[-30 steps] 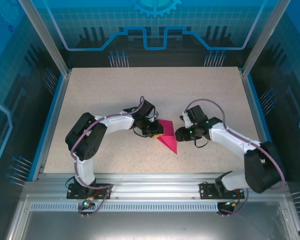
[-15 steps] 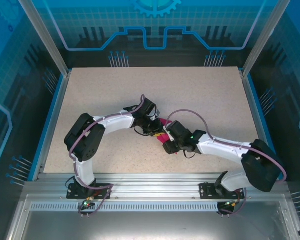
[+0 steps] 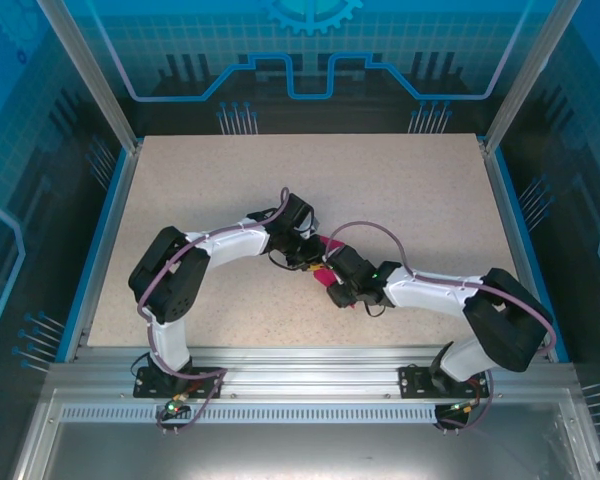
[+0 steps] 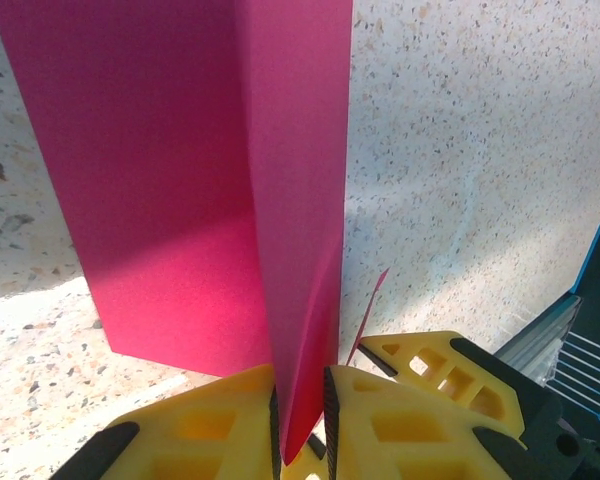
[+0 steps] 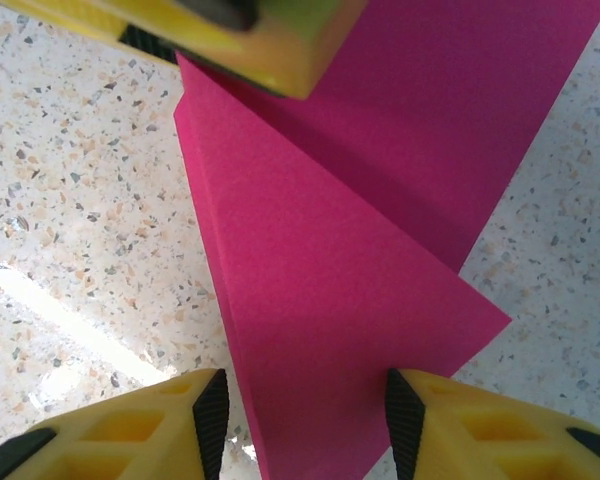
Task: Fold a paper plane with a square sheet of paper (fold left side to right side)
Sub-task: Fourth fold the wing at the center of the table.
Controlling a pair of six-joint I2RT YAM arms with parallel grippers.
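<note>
– Two grippers are logged close together at mid-table in the top view: left gripper [image 3: 308, 258], right gripper [image 3: 338, 292]. Confirmed?

– Confirmed. A folded magenta-pink sheet of thin paper [image 3: 326, 247] is seen between them, lying on the speckled beige tabletop [image 3: 180, 190]. Most of it is covered by the two wrists.

– Left gripper state?

– Partly open around the sheet. In the left wrist view its yellow fingers [image 4: 210, 425] are slightly apart around a fold of the sheet [image 4: 170, 180], with the paper in the narrow slit between them. The rest of the sheet is spread ahead of the fingers across the tabletop [image 4: 460, 150]. A blue edge rail [image 4: 598, 250] is caught at far right.

– Right gripper state?

– Jaws are held apart, nothing gripped. In the right wrist view the black pads [image 5: 212, 420] are placed either side of the sheet's pointed near corner [image 5: 320, 330]. Bare table is visible between the left-hand pad and the paper. The right-hand pad is at the paper's edge; contact cannot be told.

– Sheet shape?

– Layered. In the right wrist view a diagonal edge is seen, one triangular layer lying over a longer strip. The left gripper's yellow finger [image 5: 250, 40] is seen at the strip's far end.
</note>
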